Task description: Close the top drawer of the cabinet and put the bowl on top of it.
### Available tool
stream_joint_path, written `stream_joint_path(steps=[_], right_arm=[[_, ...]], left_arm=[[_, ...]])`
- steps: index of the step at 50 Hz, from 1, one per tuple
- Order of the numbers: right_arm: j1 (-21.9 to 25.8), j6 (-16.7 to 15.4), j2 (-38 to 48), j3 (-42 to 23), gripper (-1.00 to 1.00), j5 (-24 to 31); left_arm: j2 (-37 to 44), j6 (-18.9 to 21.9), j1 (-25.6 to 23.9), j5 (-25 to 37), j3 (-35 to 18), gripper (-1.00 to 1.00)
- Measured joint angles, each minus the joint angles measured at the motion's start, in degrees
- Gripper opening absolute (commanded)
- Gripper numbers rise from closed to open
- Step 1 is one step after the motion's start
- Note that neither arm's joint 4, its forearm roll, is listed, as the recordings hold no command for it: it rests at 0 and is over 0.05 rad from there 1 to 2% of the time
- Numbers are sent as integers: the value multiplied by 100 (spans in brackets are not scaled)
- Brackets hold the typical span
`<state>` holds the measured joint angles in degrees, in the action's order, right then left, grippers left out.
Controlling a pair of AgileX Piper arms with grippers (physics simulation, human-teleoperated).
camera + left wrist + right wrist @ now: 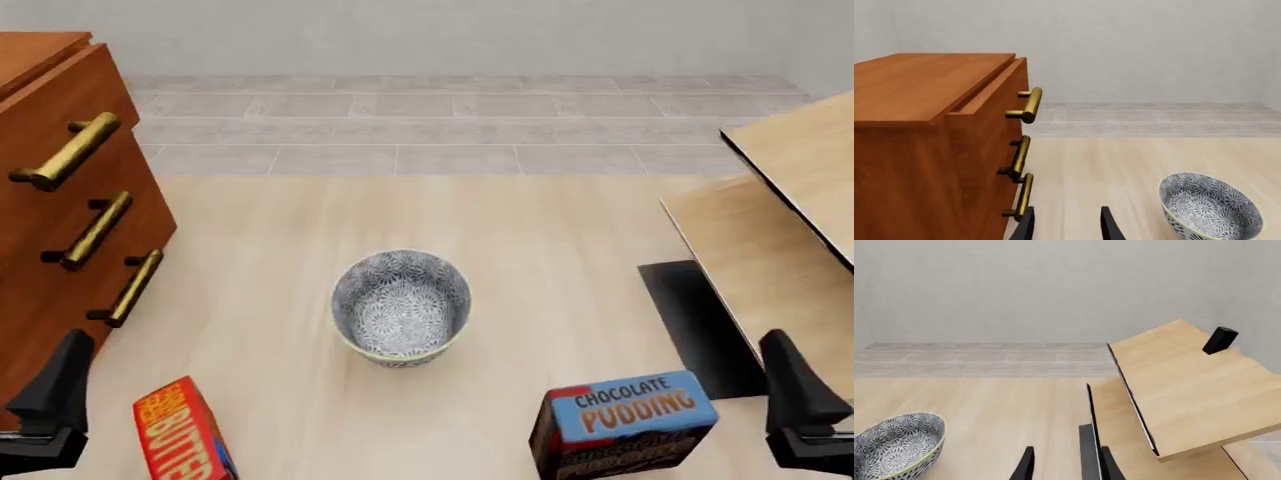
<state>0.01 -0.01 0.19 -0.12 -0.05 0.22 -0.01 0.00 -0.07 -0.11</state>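
Observation:
The cabinet (pixel 40 260) stands at the table's left, reddish-brown with three brass bar handles. Its top drawer (pixel 1004 82) is pulled out a little, and a dark gap shows behind the drawer front; the front view shows that drawer (pixel 54 110) uppermost. The bowl (pixel 400 305), blue-grey floral with a pale rim, sits upright mid-table and also shows as the bowl (pixel 1211 207) and the bowl (pixel 895 446). My left gripper (pixel 1067 229) is open and empty, low beside the cabinet (pixel 921 125). My right gripper (pixel 1067 467) is open and empty at the near right.
A red-orange box (pixel 184 432) stands near my left gripper (pixel 47 410). A blue chocolate pudding box (pixel 627 420) stands near my right gripper (pixel 801 405). Pale wooden furniture (pixel 787 190) with a black base (pixel 694 320) fills the right side, with a small black block (pixel 1220 340) on it.

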Motion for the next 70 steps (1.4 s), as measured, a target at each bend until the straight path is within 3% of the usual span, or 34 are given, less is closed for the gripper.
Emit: stream_joint_path(steps=[23,36,52,70], right_arm=[[0,0,29,-30,100,8],[0,1,32,-33,100,9],[0,0,32,-34,100,9],[0,1,33,-35,100,10]], left_arm=[[66,-53,25,-15,-52,100],[156,-271,68,460,-720,100],[781,-260,-113,787,-1598,100],[1518,-239,-131,773,-2197,100]])
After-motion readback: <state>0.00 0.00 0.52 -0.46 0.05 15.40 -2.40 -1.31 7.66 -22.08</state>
